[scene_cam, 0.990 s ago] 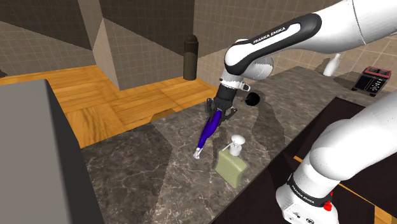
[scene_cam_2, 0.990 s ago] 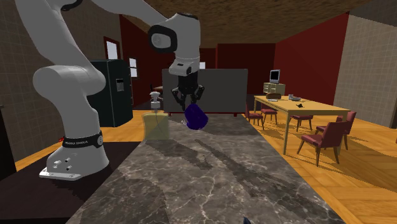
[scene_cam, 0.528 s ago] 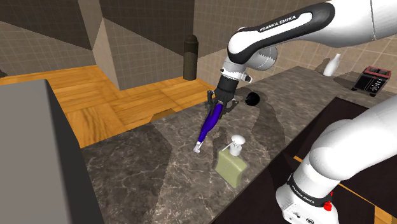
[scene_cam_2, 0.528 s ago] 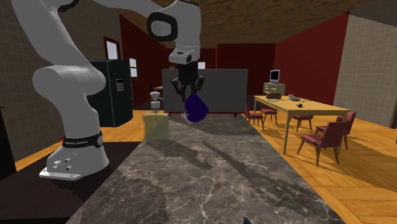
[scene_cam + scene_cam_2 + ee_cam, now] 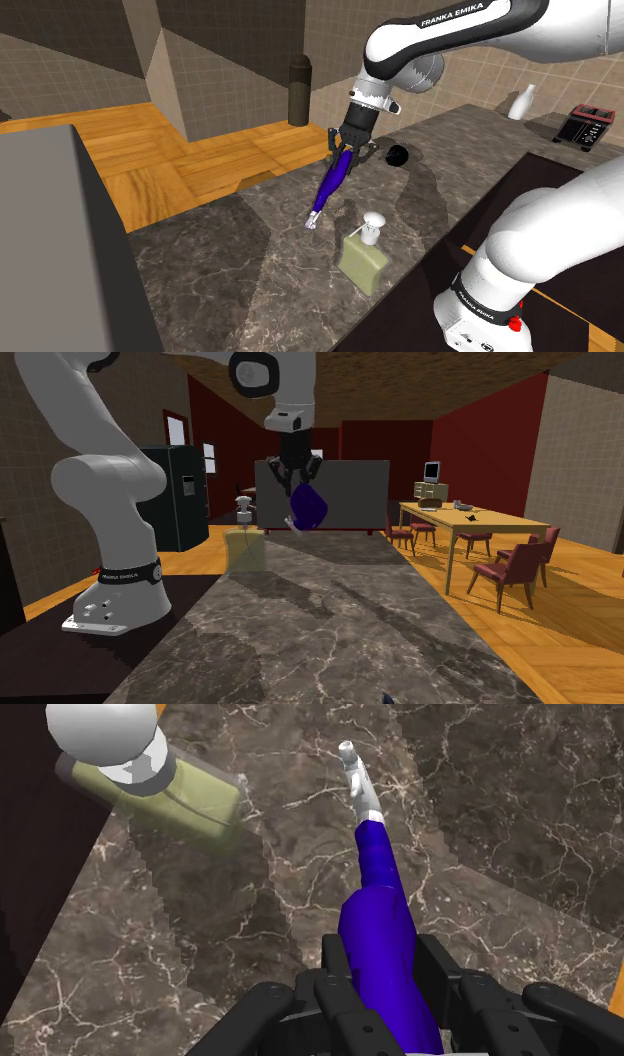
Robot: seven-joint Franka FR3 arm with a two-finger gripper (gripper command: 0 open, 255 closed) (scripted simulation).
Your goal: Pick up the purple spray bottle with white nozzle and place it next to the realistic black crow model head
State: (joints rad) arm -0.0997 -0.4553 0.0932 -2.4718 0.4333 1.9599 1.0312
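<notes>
An olive soap dispenser (image 5: 364, 258) stands on the marble counter (image 5: 230, 260) below the fingers, to one side. A small black lump (image 5: 398, 155), perhaps the crow head, sits beyond them. The gripper (image 5: 350, 150) pinches the purple spray bottle (image 5: 329, 187) between its fingers, nozzle hanging down.

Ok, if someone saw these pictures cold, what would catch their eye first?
The purple spray bottle, clasped in the black fingers and hanging nozzle-down above the marble counter. Then the olive-green pump bottle standing on the counter near that nozzle, and the black crow head on the counter, just right of the fingers in the shoulder view.
</notes>
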